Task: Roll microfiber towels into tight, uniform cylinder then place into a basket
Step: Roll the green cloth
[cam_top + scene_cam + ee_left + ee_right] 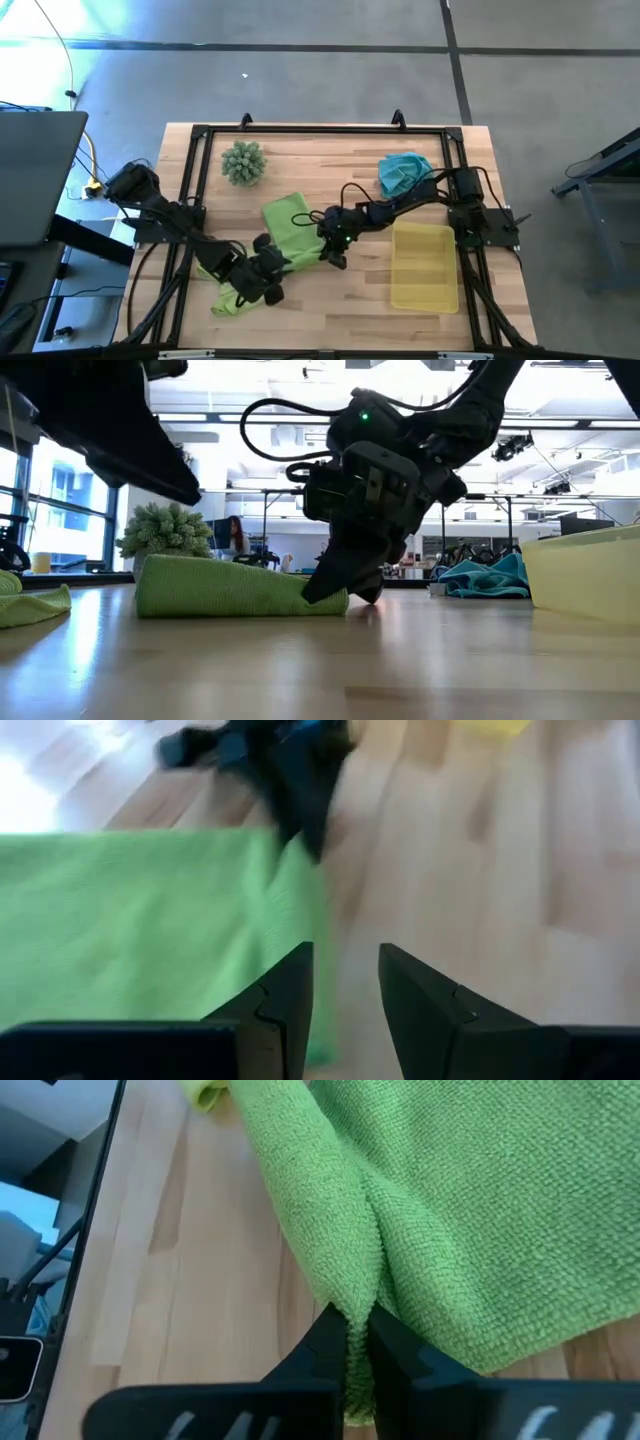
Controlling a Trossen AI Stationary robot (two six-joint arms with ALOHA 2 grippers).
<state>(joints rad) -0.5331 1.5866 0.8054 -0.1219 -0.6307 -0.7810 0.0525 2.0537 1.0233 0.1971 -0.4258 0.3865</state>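
Note:
A lime green towel [288, 222] lies near the table's middle; it also shows in the low view [230, 588]. My right gripper [335, 248] is shut on its edge nearest the basket [358, 1330]. My left gripper [345, 990] is open at that towel's near edge [300, 910], with bare wood between its fingers. A second lime green towel [232, 293] lies bunched at the near left, partly under my left arm. The teal towel [404, 172] lies crumpled at the far right. The yellow basket [424, 265] stands at the right with nothing in it. My right gripper pinches a raised fold of the green towel's edge [360, 1295] between its two fingers. The fingers slant down onto it from the table's right side [335, 582]. The towel's remainder lies flat on the table. My left gripper: one finger [285, 995] overlaps the towel's edge; whether it touches, I cannot tell.
A spiky green plant ball [243, 162] sits at the far left. A black frame [320, 129] runs around the work area. Bare wood lies along the near edge [340, 305] between the second towel and the basket.

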